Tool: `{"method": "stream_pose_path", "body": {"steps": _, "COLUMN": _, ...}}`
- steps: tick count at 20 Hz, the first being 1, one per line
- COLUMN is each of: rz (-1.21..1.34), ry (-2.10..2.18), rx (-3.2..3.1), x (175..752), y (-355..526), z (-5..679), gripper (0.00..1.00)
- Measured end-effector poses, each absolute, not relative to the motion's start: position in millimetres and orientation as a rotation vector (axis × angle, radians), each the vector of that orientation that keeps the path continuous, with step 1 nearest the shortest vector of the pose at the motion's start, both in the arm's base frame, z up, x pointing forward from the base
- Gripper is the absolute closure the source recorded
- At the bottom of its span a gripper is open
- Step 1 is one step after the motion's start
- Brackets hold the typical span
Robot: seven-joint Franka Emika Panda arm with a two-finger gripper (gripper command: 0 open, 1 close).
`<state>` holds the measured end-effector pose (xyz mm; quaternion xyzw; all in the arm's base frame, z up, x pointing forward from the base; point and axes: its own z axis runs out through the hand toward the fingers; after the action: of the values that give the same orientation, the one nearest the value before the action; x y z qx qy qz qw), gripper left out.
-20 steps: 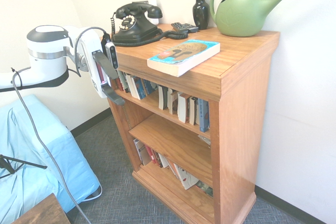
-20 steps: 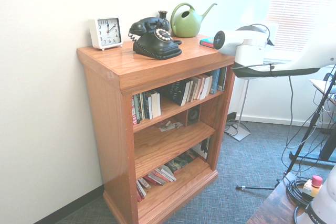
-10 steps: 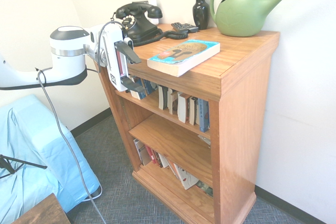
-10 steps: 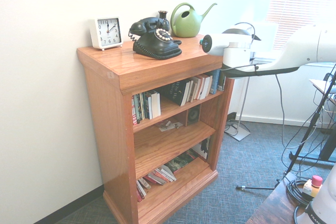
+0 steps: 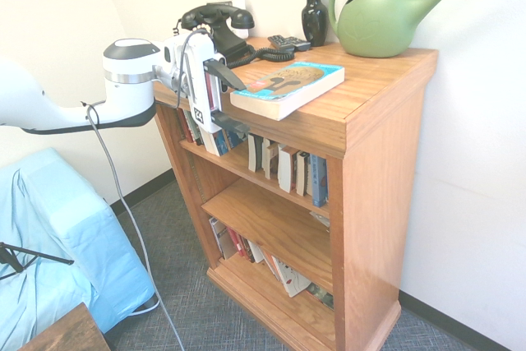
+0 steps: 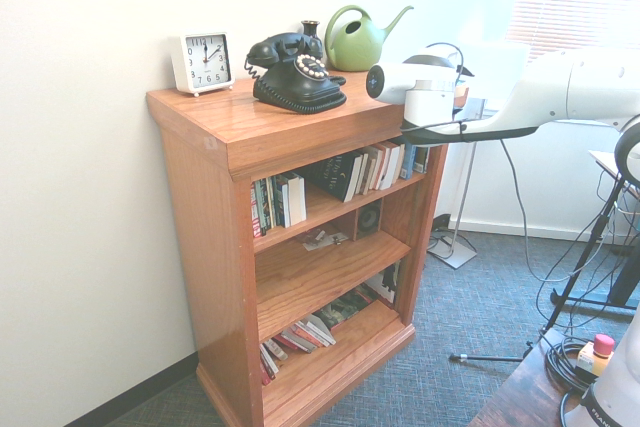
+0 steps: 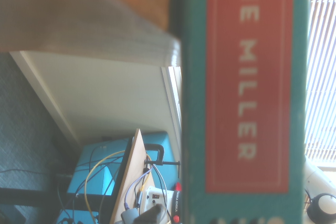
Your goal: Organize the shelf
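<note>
The shelf [image 5: 374, 133] is an orange-brown bookcase with three open compartments, also seen in the second exterior view [image 6: 262, 133]. A teal-edged book [image 5: 289, 85] lies flat on its top, overhanging the front edge. My gripper [image 5: 244, 108] is open at the book's near left end. One finger sits above the book's corner and the other below the top's overhang. Whether anything is touched I cannot tell. The wrist view shows the book's teal spine [image 7: 247, 82] with a red label from close by. In the second exterior view the arm hides the gripper.
On top stand a black telephone [image 5: 215, 32], a dark vase [image 5: 314, 14], a remote [image 5: 289, 42], a green watering can [image 5: 382, 16] and a white clock [image 6: 203, 60]. Rows of books [image 5: 283, 166] fill the top compartment; others lean at the bottom [image 5: 255, 252]. A blue-covered block [image 5: 49, 236] is at left.
The arm has swung right, from beside the top compartment's left end to the flat book's end. The fingers stay open. Nothing on the shelf has moved.
</note>
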<state>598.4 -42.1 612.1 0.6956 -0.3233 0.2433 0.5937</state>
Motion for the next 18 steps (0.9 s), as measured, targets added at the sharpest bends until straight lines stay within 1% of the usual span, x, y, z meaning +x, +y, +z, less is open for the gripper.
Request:
{"method": "stream_pose_path", "body": {"steps": 10, "rz": 0.573, "ry": -0.776, "rx": 1.611, "x": 621.0, "y": -54.1, "z": 614.4, "gripper": 0.0}}
{"method": "stream_pose_path", "body": {"steps": 11, "rz": 0.572, "ry": -0.777, "rx": 1.611, "x": 621.5, "y": -54.9, "z": 614.3, "gripper": 1.0}}
{"method": "stream_pose_path", "body": {"steps": 18, "rz": 0.568, "ry": -0.763, "rx": 1.616, "x": 625.1, "y": -56.1, "z": 609.3, "gripper": 1.0}}
